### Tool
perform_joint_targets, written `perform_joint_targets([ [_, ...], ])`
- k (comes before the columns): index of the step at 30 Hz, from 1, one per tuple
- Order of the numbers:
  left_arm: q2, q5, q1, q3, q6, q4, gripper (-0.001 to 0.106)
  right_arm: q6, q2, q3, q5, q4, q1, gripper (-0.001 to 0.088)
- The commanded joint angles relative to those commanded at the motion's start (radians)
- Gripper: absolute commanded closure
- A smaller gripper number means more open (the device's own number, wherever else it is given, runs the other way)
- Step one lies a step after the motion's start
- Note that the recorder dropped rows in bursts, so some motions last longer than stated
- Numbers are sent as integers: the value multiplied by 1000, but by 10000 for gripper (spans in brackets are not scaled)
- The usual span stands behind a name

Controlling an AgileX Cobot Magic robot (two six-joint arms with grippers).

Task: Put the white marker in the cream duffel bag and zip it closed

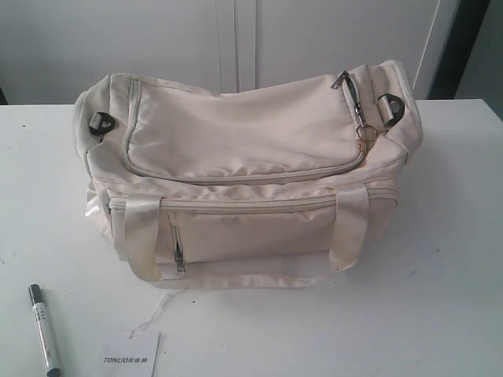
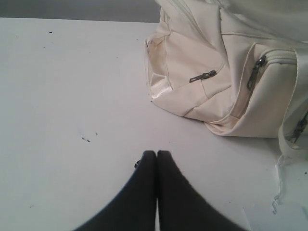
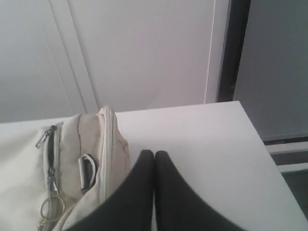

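The white marker [image 1: 45, 330] lay on the near left of the table [image 1: 440, 275], its dark cap toward the far side. It was just beside the printed card [image 1: 130, 357] and well apart from the cream duffel bag [image 1: 244, 133], which sat in the middle. My left gripper [image 2: 157, 153] hung over bare table left of the bag, fingers pressed together on nothing. My right gripper [image 3: 154, 153], by the bag's far right end, was likewise closed and empty. The curved top zipper [image 1: 236, 177] looked mostly run shut, its gold chain pull [image 1: 363, 129] dangling at the right end, so I judged that opening the bag had to come first. I would spread the right fingers, pinch the ring rather than the thin chain, and draw along the curve without letting the soft fabric bunch. For the marker I would open the left fingers across the barrel, since a slim, round, smooth body could roll. The bag was limp matte cloth with glossy straps [image 1: 141, 228] and hard black end rings [image 1: 391, 108].
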Motion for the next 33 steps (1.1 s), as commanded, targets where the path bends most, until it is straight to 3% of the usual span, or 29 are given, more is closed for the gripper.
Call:
perform_joint_targets([
  [4, 0, 0, 0, 0, 0, 0, 1053, -75, 69, -84, 105, 49, 0, 868],
  [9, 0, 0, 0, 0, 0, 0, 1053, -278, 170, -201, 266, 242, 0, 868],
  [18, 0, 0, 0, 0, 0, 0, 1053, -336, 356, -383, 409, 314, 0, 843],
  [28, 0, 0, 0, 0, -72, 0, 1053, -358, 523, -528, 450, 401, 0, 330],
  [33, 0, 0, 0, 0, -101, 0, 1053, -358, 606, -588, 442, 403, 0, 288],
])
